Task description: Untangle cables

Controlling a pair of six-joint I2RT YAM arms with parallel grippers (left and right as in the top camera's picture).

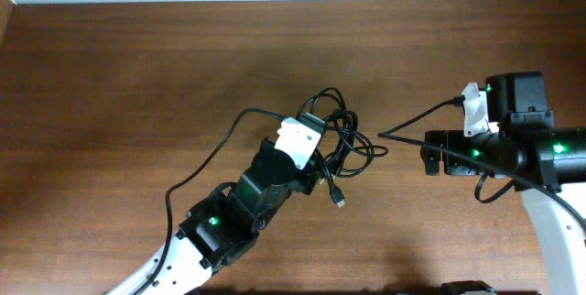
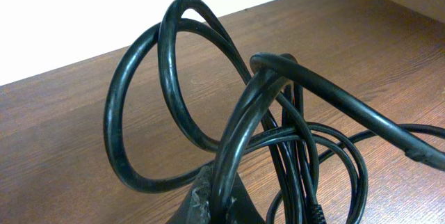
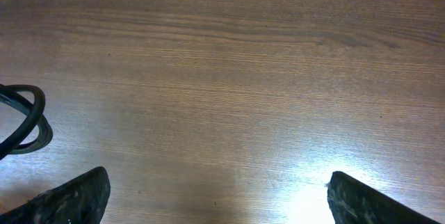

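The cables (image 1: 346,144) are a tangle of thin black cords looped together at the table's middle. The left wrist camera's own wire trails left and down (image 1: 197,171), and a small plug end (image 1: 339,202) lies just below the tangle. My left gripper (image 1: 314,148) reaches in from the lower left and is shut on one cord. In the left wrist view its jaws (image 2: 217,206) pinch that cord, with the loops (image 2: 167,78) rising in front. My right gripper (image 1: 428,154) is open and empty to the right of the tangle. The right wrist view shows its fingers (image 3: 219,203) wide apart over bare wood, with one cable loop (image 3: 26,121) at the left edge.
The wooden table (image 1: 137,75) runs back to a pale wall. A thicker black wire (image 1: 417,121) fixed to the right arm's wrist camera bends out towards the tangle. A small dark object (image 1: 467,288) sits at the front edge.
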